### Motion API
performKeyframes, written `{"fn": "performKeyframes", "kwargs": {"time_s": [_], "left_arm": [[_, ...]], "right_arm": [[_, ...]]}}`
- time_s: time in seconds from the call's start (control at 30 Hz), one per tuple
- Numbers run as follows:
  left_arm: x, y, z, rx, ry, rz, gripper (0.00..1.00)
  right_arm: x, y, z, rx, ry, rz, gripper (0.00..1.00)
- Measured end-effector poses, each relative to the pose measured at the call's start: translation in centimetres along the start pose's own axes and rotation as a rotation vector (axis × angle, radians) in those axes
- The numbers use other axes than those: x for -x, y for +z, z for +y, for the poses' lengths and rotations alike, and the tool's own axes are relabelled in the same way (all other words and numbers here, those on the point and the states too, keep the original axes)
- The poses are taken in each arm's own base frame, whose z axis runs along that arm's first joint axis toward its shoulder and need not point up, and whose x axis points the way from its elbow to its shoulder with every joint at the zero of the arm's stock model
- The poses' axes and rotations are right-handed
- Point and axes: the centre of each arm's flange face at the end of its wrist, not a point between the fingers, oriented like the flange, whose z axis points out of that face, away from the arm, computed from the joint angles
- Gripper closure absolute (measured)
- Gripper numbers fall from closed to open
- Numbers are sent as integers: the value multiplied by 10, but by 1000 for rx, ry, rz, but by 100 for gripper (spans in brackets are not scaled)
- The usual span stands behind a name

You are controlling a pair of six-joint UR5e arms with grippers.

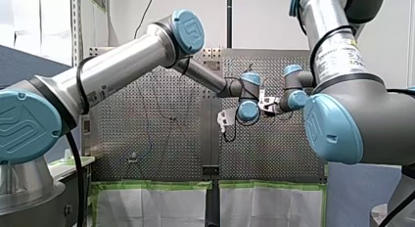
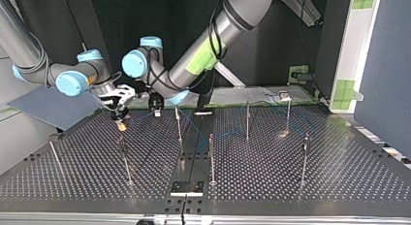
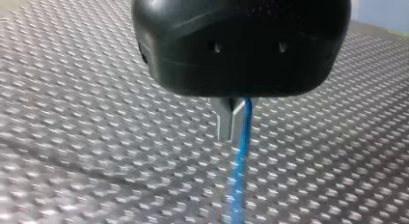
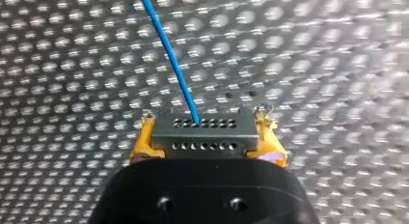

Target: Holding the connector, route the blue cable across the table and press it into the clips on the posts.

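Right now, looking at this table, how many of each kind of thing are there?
robot arms: 2
metal posts: 7
blue cable: 1
connector: 1
Total: 11

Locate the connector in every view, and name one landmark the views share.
Right wrist view: the connector is clamped between my right gripper's yellow pads.
Top view: at the view's left, at that gripper's tip, too small to make out.
Front view: not discernible among the wrists.
Left wrist view: not in it; only the blue cable shows.
Shared landmark: the perforated table.
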Motion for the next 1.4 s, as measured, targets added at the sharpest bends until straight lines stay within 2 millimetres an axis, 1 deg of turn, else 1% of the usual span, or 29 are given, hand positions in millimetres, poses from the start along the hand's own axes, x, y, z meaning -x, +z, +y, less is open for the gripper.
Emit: {"fn": "performKeyframes", "kwargs": {"time_s": [0.07,0.13,0.3,0.57,0.83,0.97,1.23,1.4], "left_arm": [[13,-3,-3,-2,-9,-10,100],[22,-4,-4,-3,-14,-16,100],[33,-8,-7,-6,-18,-20,100],[59,-24,-16,-9,-25,-29,100],[91,-34,-19,-3,-43,-57,100],[108,-38,-21,-7,-52,-71,100],[125,-43,-23,-11,-59,-85,100],[139,-45,-24,-16,-71,-101,100]], "right_arm": [[-12,-1,-2,-2,4,20,100],[-29,-2,-6,-8,9,46,100],[-65,-7,-14,-21,29,102,100],[-106,-24,-24,-31,33,159,100],[-147,-48,-35,-35,44,194,100],[-160,-57,-40,-38,44,205,100],[-170,-66,-47,-41,44,204,100],[-178,-72,-53,-47,40,212,100]]}}
